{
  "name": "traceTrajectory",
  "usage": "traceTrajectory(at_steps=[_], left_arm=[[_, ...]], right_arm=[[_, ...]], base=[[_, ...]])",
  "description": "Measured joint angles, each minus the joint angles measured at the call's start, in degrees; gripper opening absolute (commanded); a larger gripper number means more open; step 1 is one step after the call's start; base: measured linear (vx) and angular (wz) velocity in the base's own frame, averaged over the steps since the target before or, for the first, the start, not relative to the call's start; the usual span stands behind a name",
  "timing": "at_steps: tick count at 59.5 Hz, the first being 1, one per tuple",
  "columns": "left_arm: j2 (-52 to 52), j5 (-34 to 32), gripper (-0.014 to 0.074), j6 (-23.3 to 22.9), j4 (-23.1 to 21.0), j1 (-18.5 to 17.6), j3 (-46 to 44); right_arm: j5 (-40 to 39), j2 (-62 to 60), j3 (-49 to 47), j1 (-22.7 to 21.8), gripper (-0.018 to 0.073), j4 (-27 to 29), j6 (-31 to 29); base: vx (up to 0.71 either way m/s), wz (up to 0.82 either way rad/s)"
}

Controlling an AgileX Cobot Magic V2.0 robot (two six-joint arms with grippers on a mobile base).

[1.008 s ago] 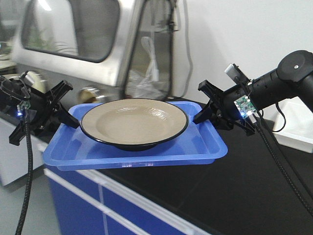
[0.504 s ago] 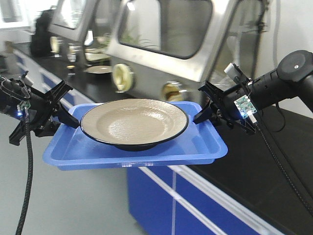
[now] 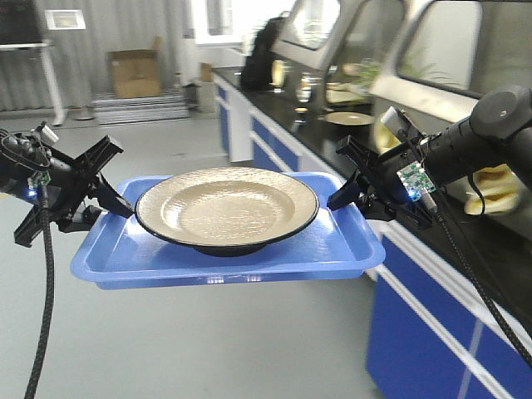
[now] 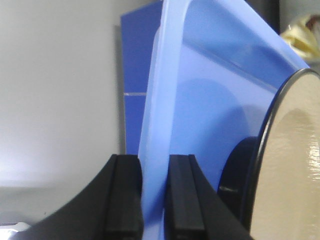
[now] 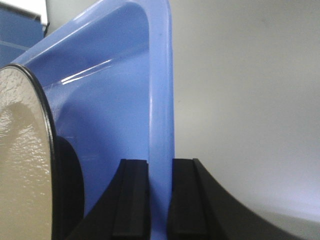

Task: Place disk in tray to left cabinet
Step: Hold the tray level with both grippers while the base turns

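The blue tray [image 3: 208, 270] hangs in the air between the two arms, level, above a grey floor [image 3: 166, 349]; the disk [image 3: 226, 204] lies in the middle of it, tan face up, its black rim hiding part of the tray's back wall. The left gripper [image 3: 112, 208] pinches the tray's left short rim; the right gripper [image 3: 345, 195] pinches the right short rim.

In the left wrist view the left gripper [image 4: 154, 200] has its two black pads [image 4: 122, 200] pressed against either face of the tray's [image 4: 200, 100] thin wall, with the disk [image 4: 290, 165] just beyond, its black foot touching the tray floor; the right wrist view shows the same for the right gripper [image 5: 160, 200]: pads [image 5: 131, 200] closed on the tray's [image 5: 120, 90] rim, disk [image 5: 22, 165] close by.

A small green circuit board [image 3: 411, 176] sits on the right wrist; a blue light [image 3: 32, 193] glows on the left one; black braided cables [image 3: 46, 283] hang from both arms.

To the right runs a lab bench [image 3: 416, 332] with blue fronts and a black top, under steel enclosures with windows [image 3: 432, 50]; a cardboard box [image 3: 133, 73] stands at the far wall; a framed notice [image 3: 64, 18] is to the left of it, its writing too small to read.
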Motion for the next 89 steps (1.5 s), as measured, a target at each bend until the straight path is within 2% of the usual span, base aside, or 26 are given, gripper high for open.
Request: traceTrajectory(at_steps=[43, 89], left_arm=[[-0.1, 0.2, -0.0001, 0.0, 0.1, 0.0, 0.0], [-0.1, 0.2, -0.0001, 0.0, 0.0, 0.0, 0.0]], right_arm=[[0.2, 0.0, 0.0, 0.1, -0.0003, -0.1, 0.0], [0.2, 0.0, 0.0, 0.1, -0.0003, -0.1, 0.0]], base=[[0.18, 0.31], [0.45, 0.09]])
